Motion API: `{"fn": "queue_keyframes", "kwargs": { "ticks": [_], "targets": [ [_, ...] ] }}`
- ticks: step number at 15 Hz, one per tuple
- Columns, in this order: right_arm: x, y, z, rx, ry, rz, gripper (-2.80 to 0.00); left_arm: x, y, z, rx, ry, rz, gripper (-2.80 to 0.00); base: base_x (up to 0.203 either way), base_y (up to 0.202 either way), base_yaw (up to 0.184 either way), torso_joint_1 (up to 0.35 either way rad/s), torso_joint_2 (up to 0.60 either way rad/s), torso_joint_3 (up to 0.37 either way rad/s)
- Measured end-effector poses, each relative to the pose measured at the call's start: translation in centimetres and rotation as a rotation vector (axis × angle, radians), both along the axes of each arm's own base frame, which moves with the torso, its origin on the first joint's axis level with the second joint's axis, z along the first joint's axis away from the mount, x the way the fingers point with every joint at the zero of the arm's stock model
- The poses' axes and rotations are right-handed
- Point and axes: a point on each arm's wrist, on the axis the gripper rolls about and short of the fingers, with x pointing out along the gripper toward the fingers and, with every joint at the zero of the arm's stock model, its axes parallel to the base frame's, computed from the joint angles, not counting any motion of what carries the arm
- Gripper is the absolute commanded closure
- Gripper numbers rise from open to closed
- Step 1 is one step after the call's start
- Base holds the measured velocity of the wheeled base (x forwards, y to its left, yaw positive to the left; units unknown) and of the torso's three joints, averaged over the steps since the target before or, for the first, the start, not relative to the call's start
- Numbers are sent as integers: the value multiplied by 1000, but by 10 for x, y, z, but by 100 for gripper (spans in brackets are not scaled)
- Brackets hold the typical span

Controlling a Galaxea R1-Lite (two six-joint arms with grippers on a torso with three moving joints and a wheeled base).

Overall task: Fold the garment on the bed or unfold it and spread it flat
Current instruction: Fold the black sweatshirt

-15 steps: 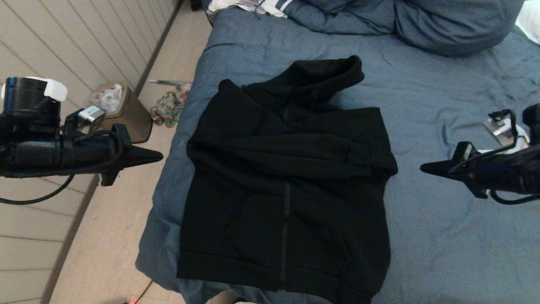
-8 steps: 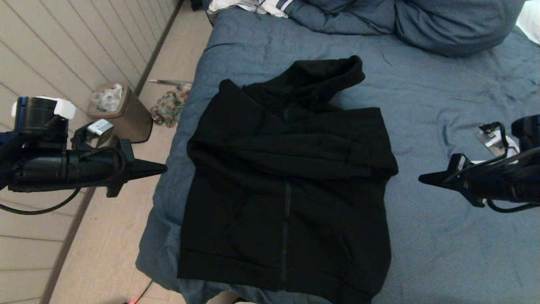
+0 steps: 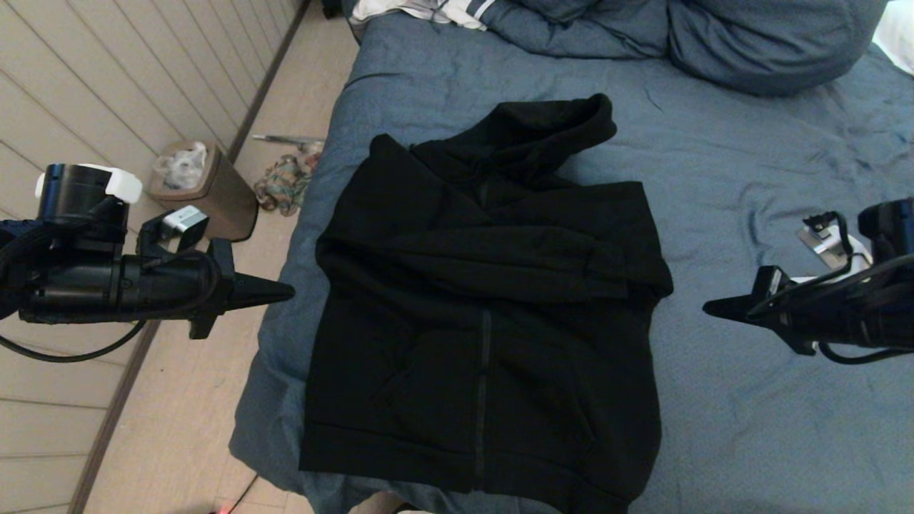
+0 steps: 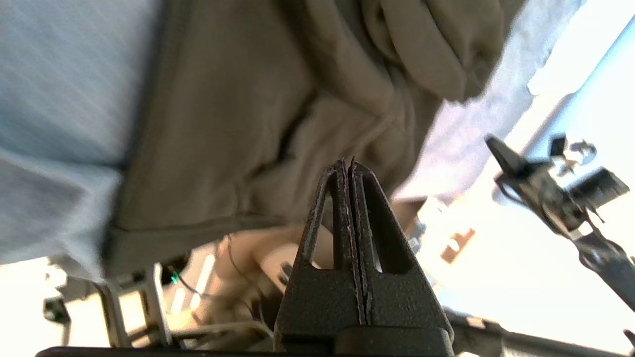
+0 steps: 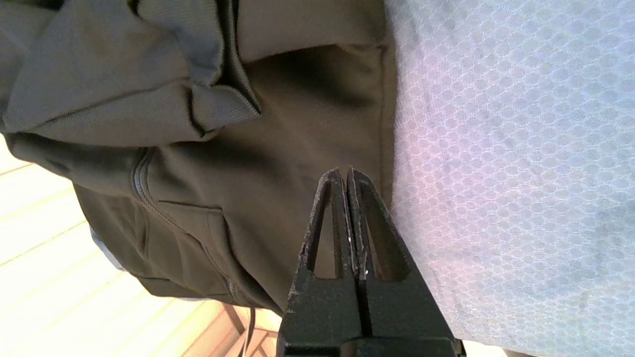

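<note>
The black hooded garment (image 3: 485,314) lies front up on the blue bed (image 3: 750,428), zipper down the middle, both sleeves folded across the chest, hood toward the pillows. It also fills part of the left wrist view (image 4: 238,114) and the right wrist view (image 5: 278,148). My left gripper (image 3: 289,291) hovers shut and empty beside the bed's left edge, pointing at the garment's left side. My right gripper (image 3: 707,308) hovers shut and empty over the duvet, right of the garment. Both pairs of jaws are pressed together (image 4: 347,162) (image 5: 345,171).
Blue pillows (image 3: 771,36) and a white striped cloth (image 3: 428,11) lie at the head of the bed. On the floor to the left stand a brown bin (image 3: 214,193) and a heap of coloured cloth (image 3: 285,182), beside a panelled wall (image 3: 107,86).
Both arms have sunk a little and edged inward toward the garment. The garment has not moved and both grippers stay shut.
</note>
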Motion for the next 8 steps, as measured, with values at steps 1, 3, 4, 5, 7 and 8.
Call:
{"fn": "queue_keyframes", "kwargs": {
  "ticks": [1,3,4,5,7,8],
  "targets": [
    [0,1,-1,1,2,5,0,0,0,-1,0,2,-1,0,0,0,0,0,0,0],
    [4,4,-5,2,29,18,0,-2,-2,-4,4,13,-10,0,0,0,0,0,0,0],
    [6,8,-10,-7,57,32,0,-3,-6,-6,11,15,-29,0,0,0,0,0,0,0],
    [8,11,-14,-19,82,46,0,-3,-8,-9,16,18,-42,0,0,0,0,0,0,0],
    [9,13,-19,-38,101,66,0,-3,-10,-12,20,26,-49,0,0,0,0,0,0,0],
    [9,14,-20,-39,106,69,0,-3,-10,-13,20,29,-52,0,0,0,0,0,0,0]
  ]
}}
